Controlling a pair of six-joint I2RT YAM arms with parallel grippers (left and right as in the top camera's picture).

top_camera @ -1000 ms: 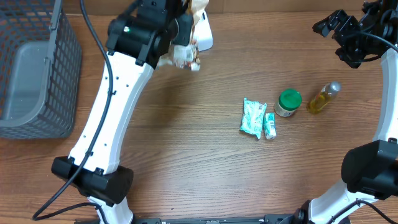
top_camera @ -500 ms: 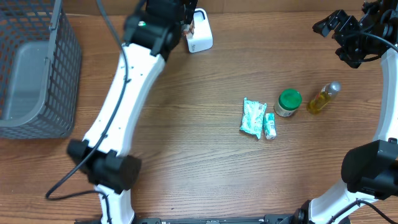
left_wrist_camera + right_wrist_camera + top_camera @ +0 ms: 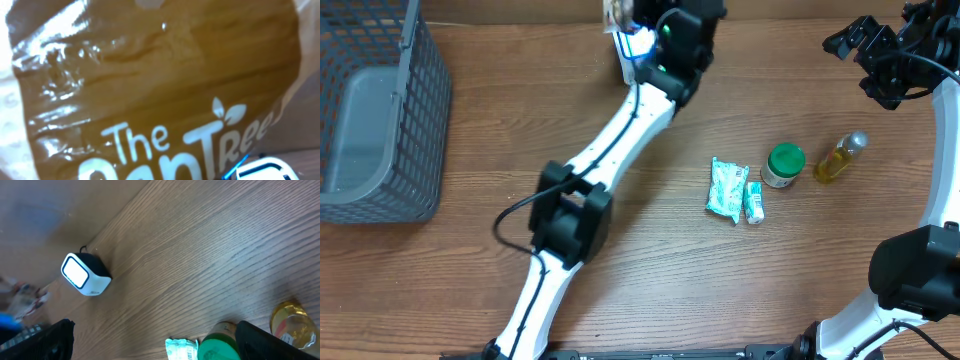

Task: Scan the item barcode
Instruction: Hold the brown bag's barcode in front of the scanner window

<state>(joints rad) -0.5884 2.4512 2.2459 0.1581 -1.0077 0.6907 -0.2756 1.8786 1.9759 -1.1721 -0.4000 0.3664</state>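
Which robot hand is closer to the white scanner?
Left. The left gripper holds a bag right by the scanner; the right gripper hangs far off to the right.

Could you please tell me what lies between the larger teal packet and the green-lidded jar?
In the overhead view, a smaller teal packet lies between the larger teal packet and the green-lidded jar, close beside both.

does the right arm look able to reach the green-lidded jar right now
Probably yes: the right hand is open and empty, and nothing lies between it and the green-lidded jar, though the yellow bottle stands close beside the jar.
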